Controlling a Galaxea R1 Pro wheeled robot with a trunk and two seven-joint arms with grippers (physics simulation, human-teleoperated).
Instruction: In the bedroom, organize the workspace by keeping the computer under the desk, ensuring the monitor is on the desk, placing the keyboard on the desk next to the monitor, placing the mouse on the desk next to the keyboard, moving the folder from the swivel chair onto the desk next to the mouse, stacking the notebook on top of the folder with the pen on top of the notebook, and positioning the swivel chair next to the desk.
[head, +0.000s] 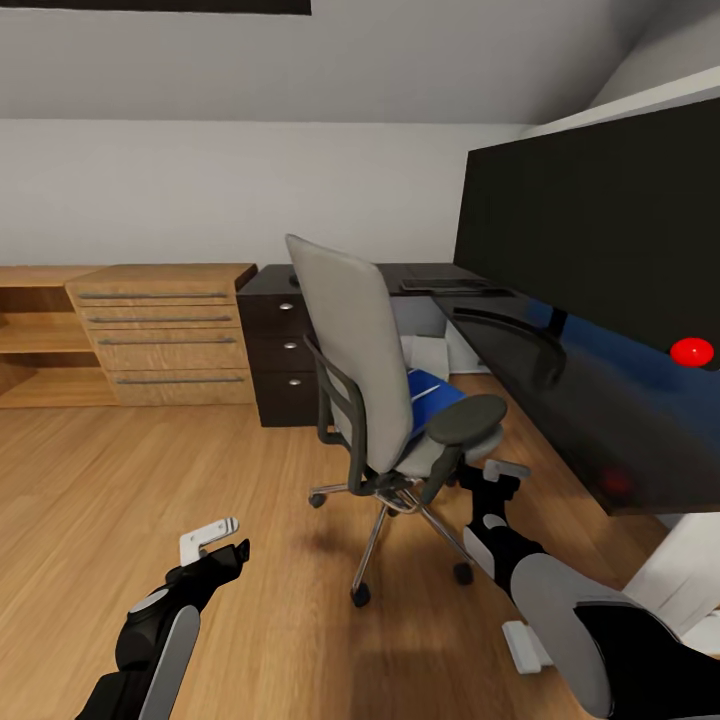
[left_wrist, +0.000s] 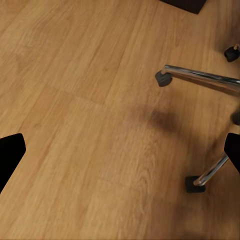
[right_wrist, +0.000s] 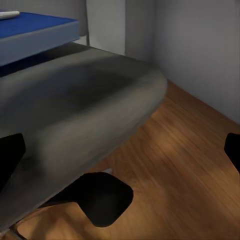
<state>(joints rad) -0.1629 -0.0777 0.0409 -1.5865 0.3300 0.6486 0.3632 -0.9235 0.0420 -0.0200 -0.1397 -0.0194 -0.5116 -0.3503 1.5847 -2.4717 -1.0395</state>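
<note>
Even, soft simulator light — faint shadows on wood floor (left_wrist: 75, 100), glossy desk (head: 560, 400) reflections, slight blur

A home workroom: wood floor (head: 120, 480), black desk (head: 560, 390), swivel chair (head: 380, 400), light wood drawer chest (head: 165, 335).

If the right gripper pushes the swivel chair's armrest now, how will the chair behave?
The swivel chair will probably roll easily: it sits on casters over smooth wood floor. It may also spin rather than travel straight, since the armrest is off-centre. The folder could slide.
</note>
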